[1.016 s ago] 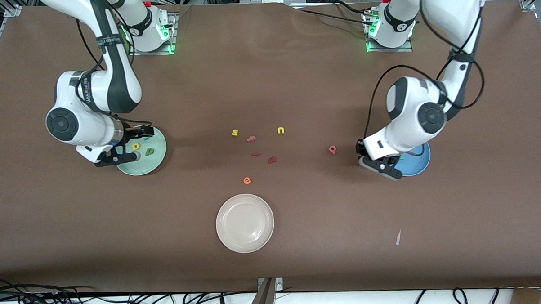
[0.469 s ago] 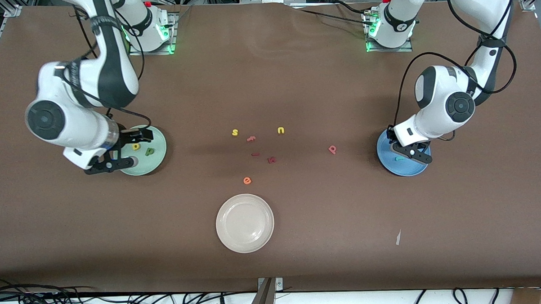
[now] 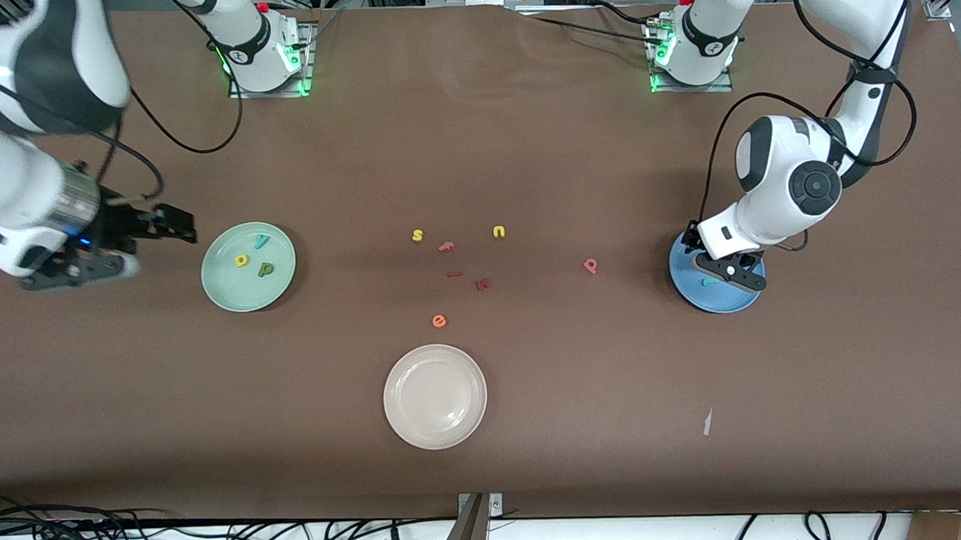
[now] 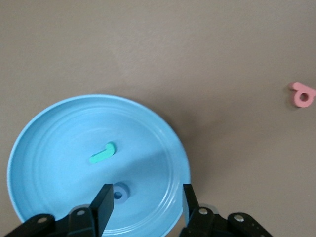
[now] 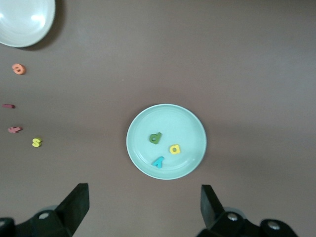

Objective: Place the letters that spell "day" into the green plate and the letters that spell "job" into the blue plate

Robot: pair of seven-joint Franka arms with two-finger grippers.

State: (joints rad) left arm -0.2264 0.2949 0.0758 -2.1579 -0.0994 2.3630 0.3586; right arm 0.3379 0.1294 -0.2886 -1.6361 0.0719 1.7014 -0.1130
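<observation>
The blue plate (image 3: 721, 300) sits at the left arm's end of the table. My left gripper (image 3: 718, 263) hangs low over it, open, holding nothing. In the left wrist view the teal "j" (image 4: 102, 153) and the blue ring "o" (image 4: 120, 191) lie in the plate (image 4: 59, 133), the ring close to one fingertip (image 4: 104, 197). The pinkish "b" (image 3: 591, 265) lies on the table beside the plate. The green plate (image 3: 225, 291) holds the light blue "y" (image 3: 262, 242), yellow "a" (image 3: 242, 260) and dark green "d" (image 3: 265, 269). My right gripper (image 3: 136, 246) is open and raised beside that plate.
A cream plate (image 3: 434, 395) stands nearer the front camera at mid-table. Loose letters lie in the middle: yellow "s" (image 3: 418, 235), yellow "u" (image 3: 499, 232), pink "f" (image 3: 446, 246), two red pieces (image 3: 483, 284), orange "e" (image 3: 439, 321). A paper scrap (image 3: 707, 422) lies nearer the camera.
My left gripper moved from the blue plate's edge to over the plate and its jaws opened wider. My right arm rose and drew off the green plate toward its end of the table.
</observation>
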